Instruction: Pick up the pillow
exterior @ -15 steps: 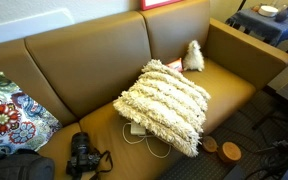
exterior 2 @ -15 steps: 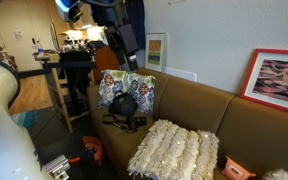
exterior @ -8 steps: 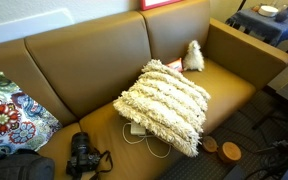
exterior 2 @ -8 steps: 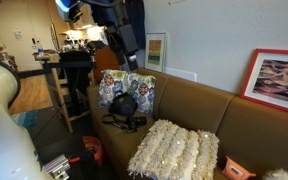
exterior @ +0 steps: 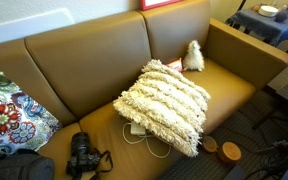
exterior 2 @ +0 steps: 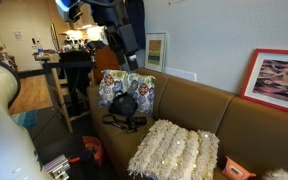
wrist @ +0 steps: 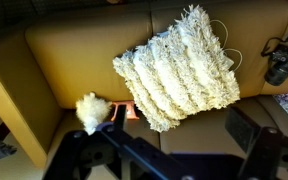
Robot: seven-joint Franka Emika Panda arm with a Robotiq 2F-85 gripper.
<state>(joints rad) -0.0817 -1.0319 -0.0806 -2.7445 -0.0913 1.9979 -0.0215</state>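
The pillow point(exterior: 164, 103) is a large cream-white shaggy cushion. It lies tilted on the brown sofa seat point(exterior: 94, 70), near the middle. It also shows in the other exterior view point(exterior 2: 174, 150) and in the wrist view point(wrist: 179, 70). My gripper point(wrist: 179, 135) is open and empty, high above the sofa, with the pillow below and ahead of the jaws. One dark finger point(wrist: 246, 125) shows at the right and one at the left. The arm point(exterior 2: 119, 25) hangs well above the sofa's end in an exterior view.
A small white fluffy toy point(exterior: 192, 57) sits behind the pillow. A black camera point(exterior: 82, 155) and a floral pillow point(exterior: 9, 115) lie at the sofa's other end. A white cable point(exterior: 144, 138) runs under the pillow. Wooden discs point(exterior: 229, 151) lie on the floor in front of the sofa.
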